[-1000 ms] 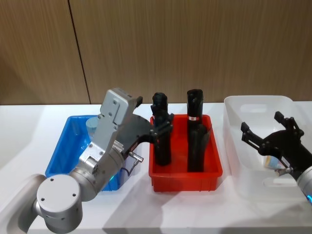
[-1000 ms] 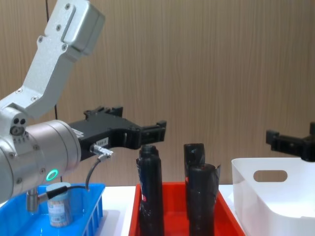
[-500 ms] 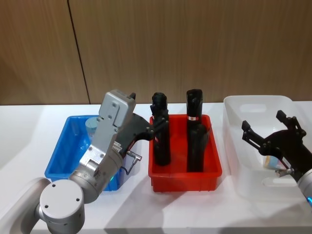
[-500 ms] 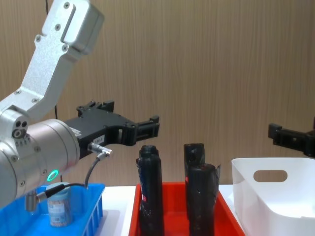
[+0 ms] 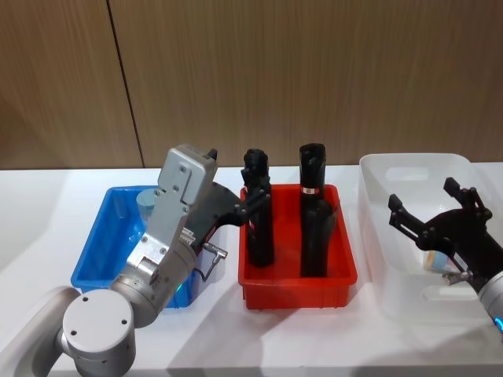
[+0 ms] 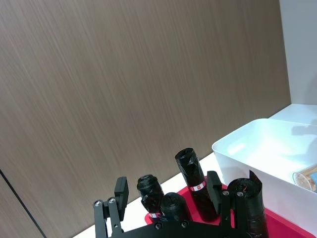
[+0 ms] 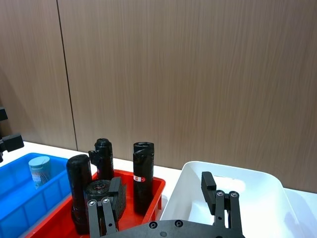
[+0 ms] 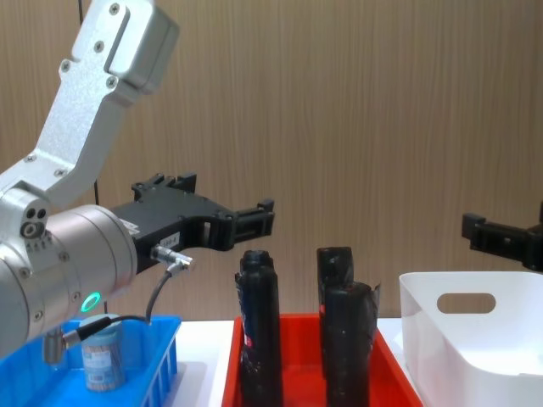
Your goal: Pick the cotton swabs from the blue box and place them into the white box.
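Note:
One cotton swabs tub [image 5: 148, 206] stands upright at the far end of the blue box [image 5: 93, 239]; it also shows in the chest view [image 8: 102, 359] and the right wrist view [image 7: 39, 170]. Another tub [image 5: 437, 261] lies in the white box [image 5: 377, 228], seen from the left wrist too [image 6: 304, 178]. My left gripper [image 5: 250, 206] hangs open and empty above the gap between the blue box and the red crate. My right gripper [image 5: 424, 203] is open and empty over the white box's near left part.
A red crate [image 5: 299, 279] stands between the two boxes with several tall black wrapped bottles [image 5: 313, 212] upright in it. Their tops reach about the height of my left gripper [image 8: 265, 217]. A wooden wall closes the back of the white table.
Over the last second my left gripper lifted a little and drew back toward the blue box side. The right gripper has barely shifted; the tubs have not moved.

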